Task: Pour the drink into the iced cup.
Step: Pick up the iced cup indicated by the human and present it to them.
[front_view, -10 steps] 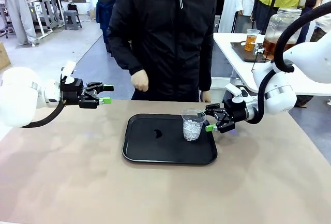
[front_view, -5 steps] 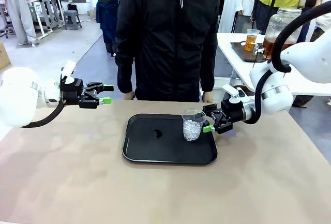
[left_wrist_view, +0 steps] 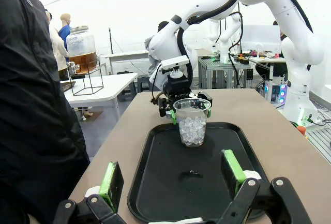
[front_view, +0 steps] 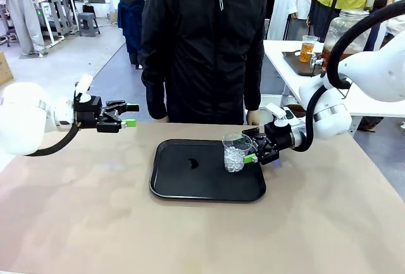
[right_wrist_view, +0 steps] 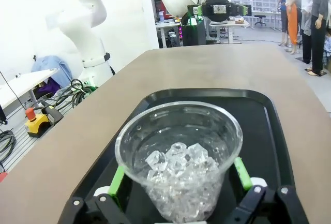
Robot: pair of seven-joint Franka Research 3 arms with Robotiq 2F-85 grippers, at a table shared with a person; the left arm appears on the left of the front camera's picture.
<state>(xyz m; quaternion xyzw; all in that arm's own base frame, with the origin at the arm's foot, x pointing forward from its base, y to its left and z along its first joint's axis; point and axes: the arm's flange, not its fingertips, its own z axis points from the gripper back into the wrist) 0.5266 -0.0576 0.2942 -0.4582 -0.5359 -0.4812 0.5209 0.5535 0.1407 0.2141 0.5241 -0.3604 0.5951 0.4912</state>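
My right gripper [front_view: 249,145] is spread wide with the iced cup [front_view: 235,152] between its fingers. From its wrist camera a green pad sits just beside each wall of the cup, and I cannot tell whether either one touches.

The cup stands at the right end of the black tray [front_view: 166,188], close to the far right corner, so the gripper reaches in over the right rim. My left gripper [front_view: 131,115] hangs open and empty above the far left edge of the table [front_view: 82,223], well apart from the tray. The near half of the table and the strip left of the tray are bare brown surface.

A person [front_view: 202,40] in a black jacket stands against the far edge, between the arms.

The drink [left_wrist_view: 83,61] is off my table, amber in the lower part of a glass dispenser jar [left_wrist_view: 81,39] on a white side table [front_view: 273,51] far right.

A pale patch on the left gripper's body, seen from the right wrist, is too small to read.
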